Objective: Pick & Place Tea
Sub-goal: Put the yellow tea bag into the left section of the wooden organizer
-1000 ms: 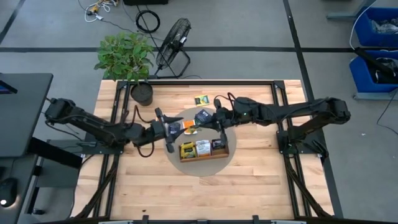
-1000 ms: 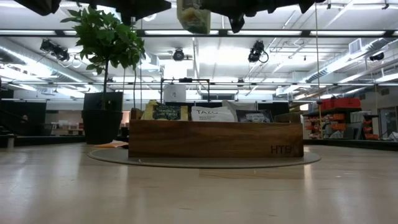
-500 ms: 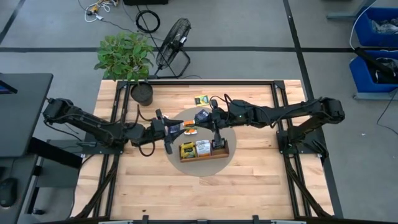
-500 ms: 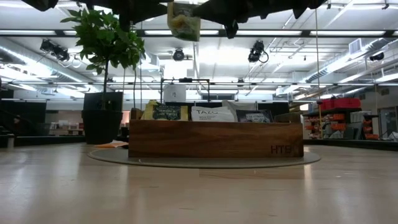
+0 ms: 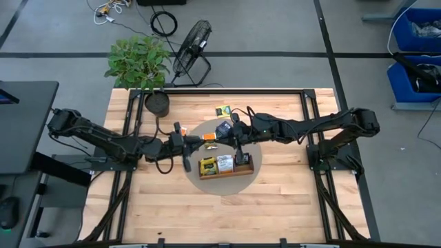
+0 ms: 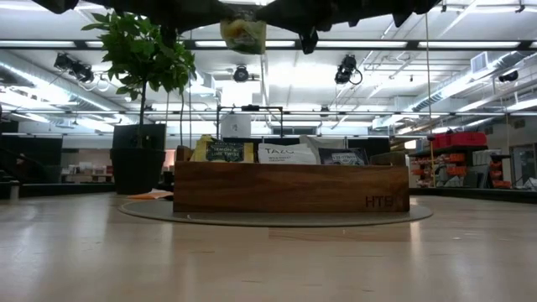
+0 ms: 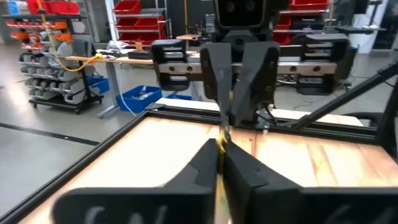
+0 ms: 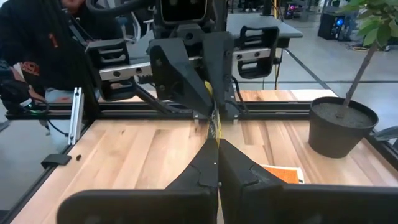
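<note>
A yellow tea packet hangs in the air above the round grey mat, between my two grippers. In the low view the tea packet shows high over the wooden tray. My left gripper comes from the table's left and is shut on it. My right gripper comes from the right and is shut on it too. The tray holds several packets standing in its compartments. My left gripper pinches one edge of the packet between its two fingers, which lie level and come from the table's left. The packet shows edge-on, lifted clear of the table. My right gripper pinches the opposite edge between its two fingers, level, from the table's right. The packet spans the gap between both grippers, clear of the tray.
Loose packets lie on the table beyond the tray: a green-yellow one, a dark blue one and an orange one. A potted plant stands at the far left corner. A person stands beyond the table.
My left gripper has shut on the packet that my right gripper holds. My right gripper has carried the packet a little toward the table's left and slightly down.
</note>
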Available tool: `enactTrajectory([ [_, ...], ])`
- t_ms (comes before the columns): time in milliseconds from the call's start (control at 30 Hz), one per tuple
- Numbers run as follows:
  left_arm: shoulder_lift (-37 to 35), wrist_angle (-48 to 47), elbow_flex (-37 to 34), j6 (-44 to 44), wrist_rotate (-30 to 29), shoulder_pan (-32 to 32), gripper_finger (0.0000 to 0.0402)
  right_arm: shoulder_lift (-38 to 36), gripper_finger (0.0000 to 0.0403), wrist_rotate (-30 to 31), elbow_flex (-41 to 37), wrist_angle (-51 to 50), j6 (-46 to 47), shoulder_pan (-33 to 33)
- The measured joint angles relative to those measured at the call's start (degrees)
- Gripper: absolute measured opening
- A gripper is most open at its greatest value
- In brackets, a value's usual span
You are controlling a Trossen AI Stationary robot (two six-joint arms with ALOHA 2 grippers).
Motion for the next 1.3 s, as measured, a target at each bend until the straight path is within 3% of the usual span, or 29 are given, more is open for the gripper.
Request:
enactTrajectory([
  [500, 0.41, -2.16, 0.13, -4.12, 0.29, -3.09, 0.0002, 0.07, 0.0004, -1.83, 0.0, -0.38, 0.42, 0.06],
  [967, 0.53, -7.3, -0.25, -7.08, -6.13, -9.58, 0.0001, -0.81, 0.0103, -0.93, 0.0, 0.75, 0.02, -0.22],
  [1100, 2.49, -6.89, -2.02, -10.37, -11.23, -11.8, 0.0001, -2.03, 0.0123, 0.0, 0.0, -0.99, 0.43, -0.48],
  [1300, 9.56, 3.37, -4.67, -13.06, -12.89, -12.71, 0.0001, -2.08, 0.0132, 3.64, 0.0, -2.5, 0.9, -0.48],
])
